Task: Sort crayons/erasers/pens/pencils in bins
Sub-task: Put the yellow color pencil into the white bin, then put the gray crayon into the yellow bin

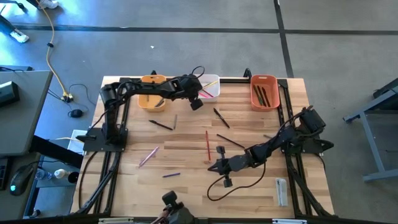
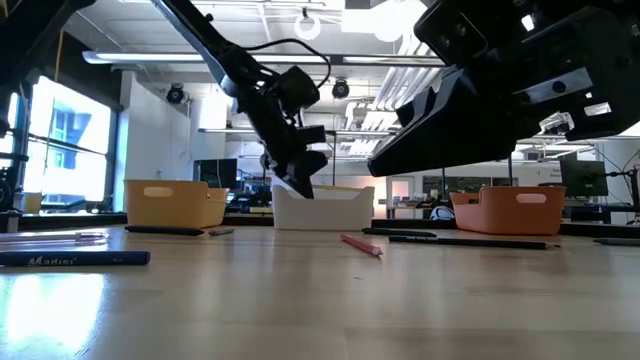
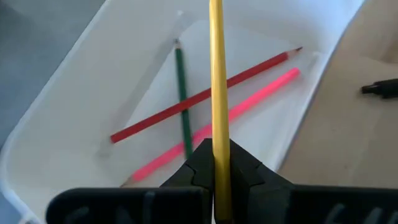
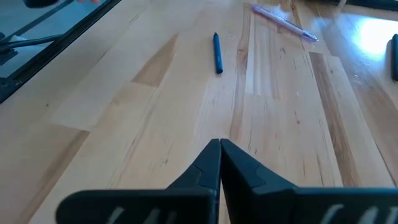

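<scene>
My left gripper (image 1: 200, 94) hangs over the white bin (image 1: 214, 83), shut on a yellow-orange pencil (image 3: 216, 74). In the left wrist view, a red pencil (image 3: 205, 96), a green pencil (image 3: 182, 93) and a pink pencil (image 3: 249, 99) lie crossed on the floor of the white bin (image 3: 74, 106). The low view shows the left gripper (image 2: 298, 186) just above the white bin (image 2: 322, 209). My right gripper (image 1: 215, 167) is shut and empty, low over the table's near middle; it also shows in its wrist view (image 4: 220, 147). My left gripper pinches the yellow-orange pencil's shaft (image 3: 216, 134) between its two fingers (image 3: 199, 163). The pencil runs along the fingers and sticks out well past their tips. The fingers slant down from the table's left. The pencil is lifted clear above the bin's floor.
A yellow-orange bin (image 1: 152, 93) stands left of the white one, and a red-orange bin (image 1: 263, 91) holding dark pens stands at the far right. Loose on the table: black pens (image 1: 160, 124) (image 1: 221, 117) (image 1: 231, 141), a red pencil (image 1: 207, 144), a pink pencil (image 1: 148, 155), a blue crayon (image 4: 217, 53) and a whitish item (image 1: 281, 190).
</scene>
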### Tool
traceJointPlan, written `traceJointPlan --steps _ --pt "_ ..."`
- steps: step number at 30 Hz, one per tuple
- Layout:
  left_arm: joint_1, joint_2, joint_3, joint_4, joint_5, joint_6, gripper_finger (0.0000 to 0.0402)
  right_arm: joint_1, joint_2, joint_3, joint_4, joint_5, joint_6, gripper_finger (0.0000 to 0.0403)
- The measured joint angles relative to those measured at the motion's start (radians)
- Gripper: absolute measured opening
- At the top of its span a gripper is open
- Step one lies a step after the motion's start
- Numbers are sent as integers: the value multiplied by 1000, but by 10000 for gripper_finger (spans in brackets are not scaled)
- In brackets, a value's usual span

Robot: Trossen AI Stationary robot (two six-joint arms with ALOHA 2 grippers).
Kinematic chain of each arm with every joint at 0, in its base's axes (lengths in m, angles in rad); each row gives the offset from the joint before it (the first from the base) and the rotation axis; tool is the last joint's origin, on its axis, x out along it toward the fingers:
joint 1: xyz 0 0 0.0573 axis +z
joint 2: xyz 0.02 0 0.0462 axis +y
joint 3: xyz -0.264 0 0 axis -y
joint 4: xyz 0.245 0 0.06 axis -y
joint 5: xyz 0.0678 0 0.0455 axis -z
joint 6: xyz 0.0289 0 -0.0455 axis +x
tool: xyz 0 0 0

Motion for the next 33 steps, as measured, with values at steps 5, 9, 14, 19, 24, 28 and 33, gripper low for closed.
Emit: traceJointPlan --steps 5,9,14,19,24,28,33 --pt "10 13 0 16 26 0 1 0 0 0 0 0 0 0" --pt "15 13 0 15 49 8 1 0 0 0 1 0 0 0" --pt "20 13 0 16 76 3 2 0 0 0 1 0 0 0" --pt "20 13 0 15 76 -2 20 0 0 0 1 0 0 0" --pt "20 13 0 15 72 -29 45 0 0 0 2 0 0 0" --pt "20 12 0 15 48 -27 64 0 0 0 2 0 0 0" --pt "19 -24 0 4 23 -3 82 0 0 0 1 0 -2 0"
